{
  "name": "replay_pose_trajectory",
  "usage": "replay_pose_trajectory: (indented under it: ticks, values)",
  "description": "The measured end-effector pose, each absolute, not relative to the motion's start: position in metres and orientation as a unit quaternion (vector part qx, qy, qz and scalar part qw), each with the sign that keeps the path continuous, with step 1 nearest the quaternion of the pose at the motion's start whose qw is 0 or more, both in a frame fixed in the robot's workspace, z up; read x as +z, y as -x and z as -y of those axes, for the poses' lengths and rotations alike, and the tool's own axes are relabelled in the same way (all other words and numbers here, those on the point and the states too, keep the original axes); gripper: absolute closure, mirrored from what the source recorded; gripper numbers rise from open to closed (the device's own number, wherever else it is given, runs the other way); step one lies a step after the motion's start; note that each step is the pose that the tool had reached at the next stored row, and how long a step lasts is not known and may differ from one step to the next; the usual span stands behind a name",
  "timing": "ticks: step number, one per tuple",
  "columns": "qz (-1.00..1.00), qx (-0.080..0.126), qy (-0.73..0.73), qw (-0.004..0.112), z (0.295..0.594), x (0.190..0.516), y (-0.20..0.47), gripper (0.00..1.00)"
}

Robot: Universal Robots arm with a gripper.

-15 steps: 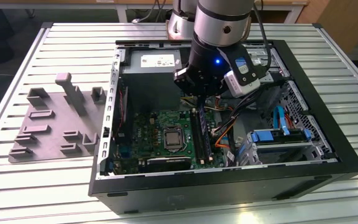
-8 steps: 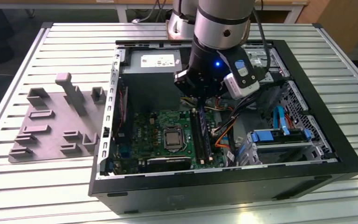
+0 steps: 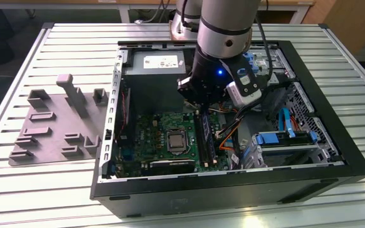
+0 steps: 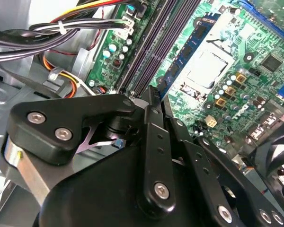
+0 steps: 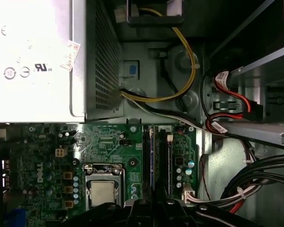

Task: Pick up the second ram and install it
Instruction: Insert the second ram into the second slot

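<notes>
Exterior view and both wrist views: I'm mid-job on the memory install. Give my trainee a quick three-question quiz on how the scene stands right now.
1. True or false: the computer case lies on the slatted table with its side open, so its inside faces up.
2. Pick one. The tool is nearest to: A) the memory slots; B) the grey fixture outside the case; C) the blue drive bay.
3. Fill the gap: in the first wrist view, the processor socket sits beside the memory slots on the green ____.

Key: 1 true. 2 A. 3 motherboard.
</notes>
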State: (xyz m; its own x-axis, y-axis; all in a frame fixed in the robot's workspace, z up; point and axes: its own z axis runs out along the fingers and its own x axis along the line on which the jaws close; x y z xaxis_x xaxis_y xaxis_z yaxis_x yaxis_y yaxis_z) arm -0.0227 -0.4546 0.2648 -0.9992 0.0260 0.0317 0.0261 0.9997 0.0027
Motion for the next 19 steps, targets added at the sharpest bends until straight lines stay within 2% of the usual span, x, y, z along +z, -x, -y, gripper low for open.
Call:
replay_pose_trajectory:
  ticks: [10,19]
  values:
    - [1.000,-0.002,0.013,0.016,0.456,0.248,0.022,0.86]
    - [1.000,-0.002,0.013,0.016,0.458,0.246,0.022,0.86]
